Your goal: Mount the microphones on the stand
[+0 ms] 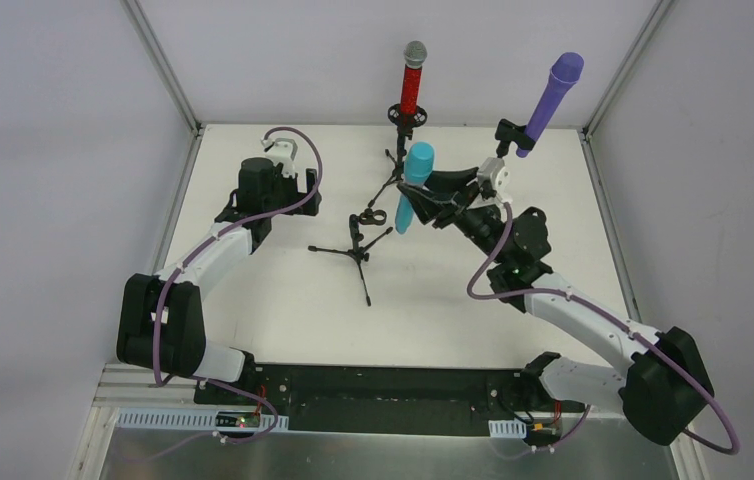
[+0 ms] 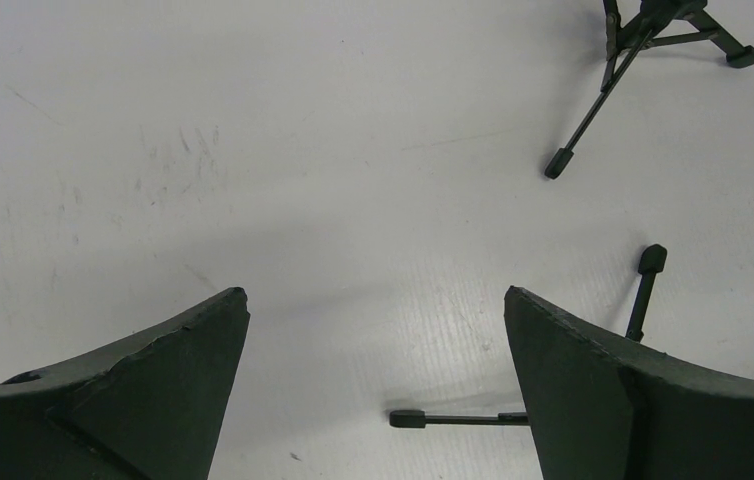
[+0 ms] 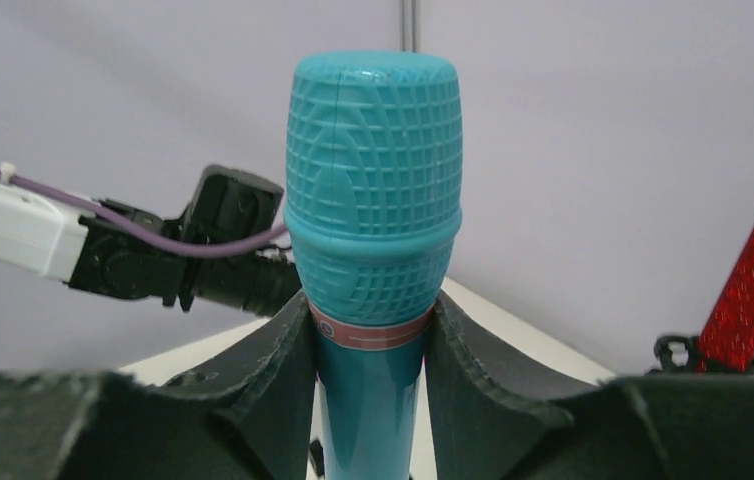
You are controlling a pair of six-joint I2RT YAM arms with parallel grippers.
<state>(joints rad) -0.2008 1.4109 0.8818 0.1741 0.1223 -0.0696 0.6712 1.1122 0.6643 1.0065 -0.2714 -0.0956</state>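
Note:
My right gripper is shut on the cyan microphone, gripping just under its pink ring. The microphone stands head-up, its tail just right of the open clip of a low black tripod stand. In the right wrist view the fingertips press both sides of the cyan microphone. A red microphone with a silver head sits upright in a stand at the back. A purple microphone leans in a clip at the back right. My left gripper is open and holds nothing.
In the left wrist view, thin tripod legs lie on the white table ahead and to the right of my left gripper. Grey walls enclose the table. The red microphone shows at the right of the right wrist view.

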